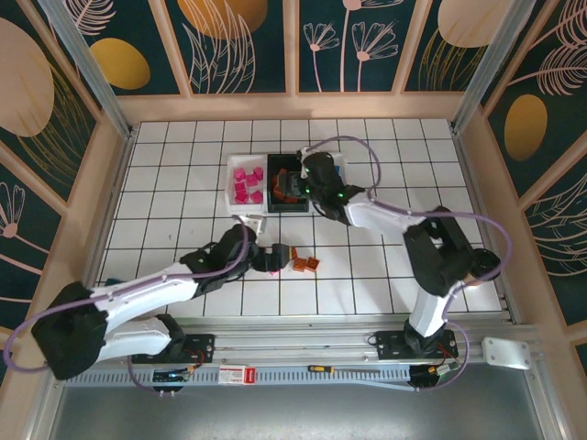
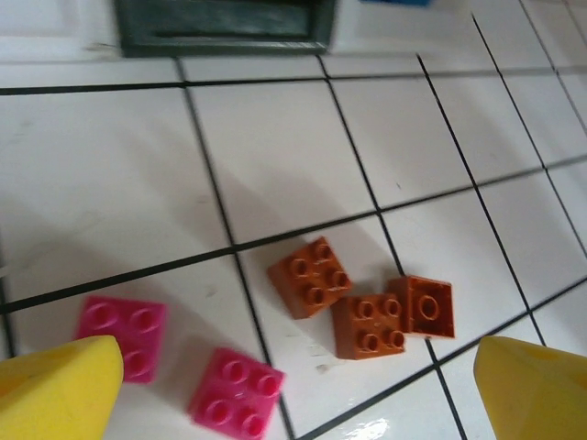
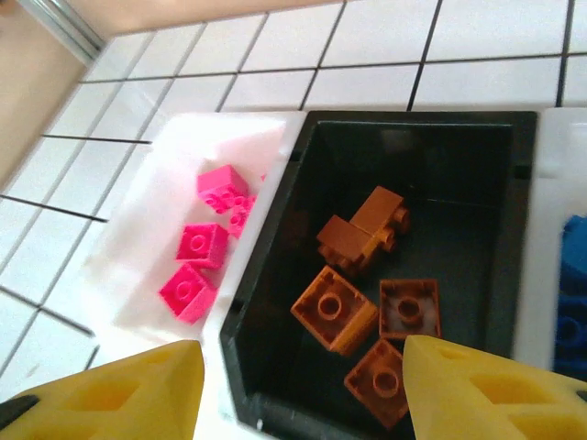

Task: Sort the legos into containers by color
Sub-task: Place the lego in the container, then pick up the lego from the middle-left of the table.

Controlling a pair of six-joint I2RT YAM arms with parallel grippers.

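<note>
While the left gripper (image 2: 293, 408) hangs low over the tiled table (image 2: 275, 156) with its yellow fingers (image 2: 55, 390) wide apart and nothing between them, three loose orange bricks (image 2: 367, 321) lie close together just in front of it, two studs up and one showing its hollow underside, and two loose pink bricks (image 2: 237, 394) lie to their left. At the far middle of the table the right gripper (image 3: 303, 394) is above the black bin (image 3: 275, 275), its fingers also apart and empty. Inside this bin I see several sorted orange bricks (image 3: 335, 307). A white bin (image 3: 138, 211) touches it on one side and holds sorted pink bricks (image 3: 202, 246); a second white bin (image 3: 550, 165) on the other side holds blue bricks (image 3: 573, 302)
</note>
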